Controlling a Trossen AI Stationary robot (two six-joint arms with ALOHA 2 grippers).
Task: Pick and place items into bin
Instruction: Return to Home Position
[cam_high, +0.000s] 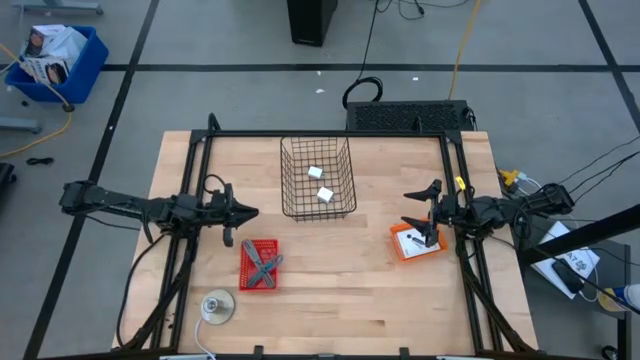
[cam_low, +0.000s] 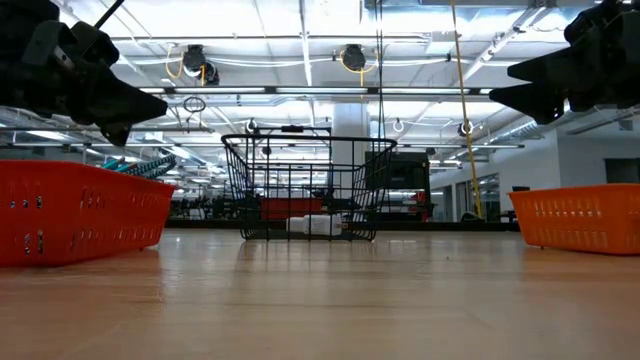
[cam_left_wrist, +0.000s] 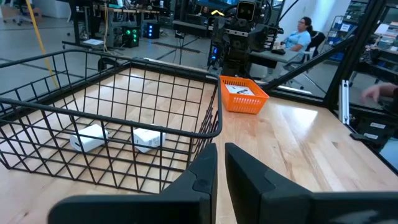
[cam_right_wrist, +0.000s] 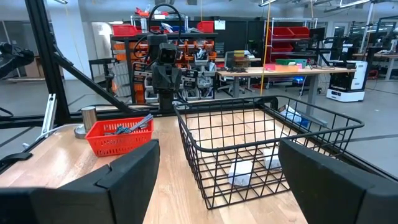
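Observation:
A black wire basket (cam_high: 317, 178) stands mid-table with two white cubes (cam_high: 313, 173) (cam_high: 324, 195) on its floor; they also show in the left wrist view (cam_left_wrist: 90, 137) (cam_left_wrist: 148, 138). A red tray (cam_high: 260, 265) holds two crossed bundles of cable, grey and teal (cam_high: 263, 264). An orange tray (cam_high: 416, 242) holds white cards with black marks (cam_left_wrist: 241, 90). My left gripper (cam_high: 252, 212) hovers shut, left of the basket and above the table. My right gripper (cam_high: 428, 209) hovers open over the orange tray's far edge, right of the basket.
A round grey disc (cam_high: 217, 306) lies near the table's near-left corner. A black frame rail (cam_high: 330, 133) runs along the far edge, with uprights at both sides. Bare wood lies between the trays and along the near edge. People sit in the room beyond (cam_left_wrist: 298, 37).

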